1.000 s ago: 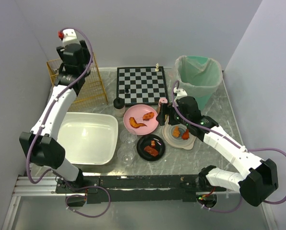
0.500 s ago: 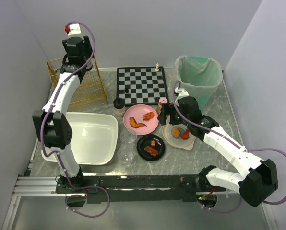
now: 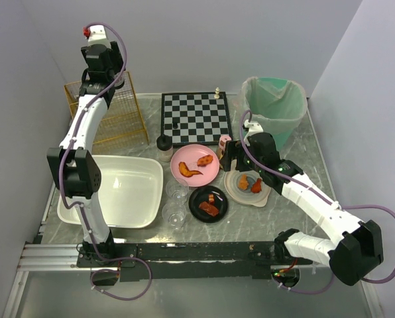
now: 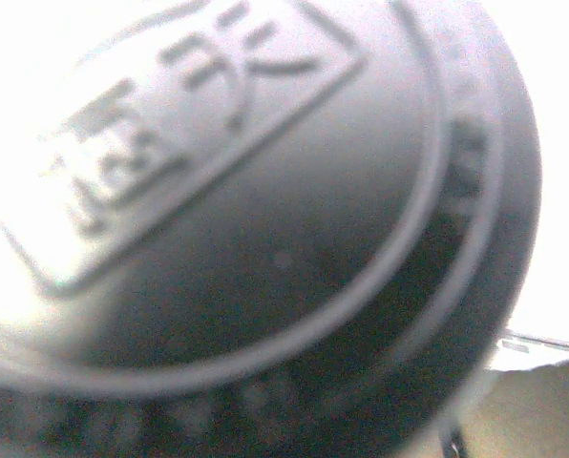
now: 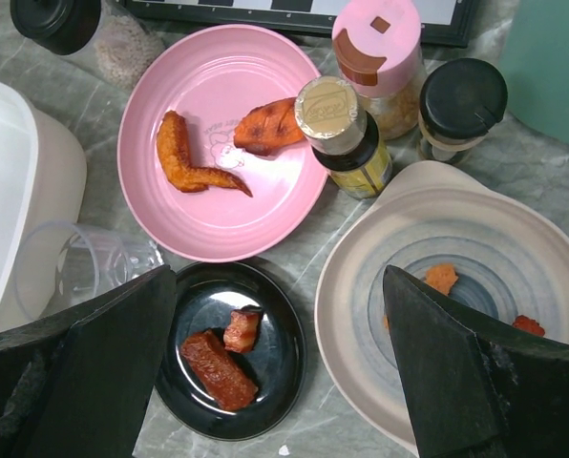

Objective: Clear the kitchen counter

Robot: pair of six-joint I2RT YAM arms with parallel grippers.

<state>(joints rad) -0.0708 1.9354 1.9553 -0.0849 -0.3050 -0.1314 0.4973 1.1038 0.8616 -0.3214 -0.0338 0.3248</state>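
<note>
1. Tabletop (image 3: pixel 250 222): grey marble spanning mid-frame, not yet cleared; plates, jars and cups crowd its centre.
2. Right gripper (image 5: pixel 275 372): jaws released wide, hovering over the jars beside the pink plate (image 5: pixel 218 143). The next move probably calls for descending onto one item.
3. Left gripper (image 3: pixel 91 83): upper left, high above the wire basket (image 3: pixel 111 119). Its jaws are hidden but apparently grasp a black round lid (image 4: pixel 265 239).
4. Open room: lower-centre strip; tight beside the bin (image 3: pixel 274 106).
</note>
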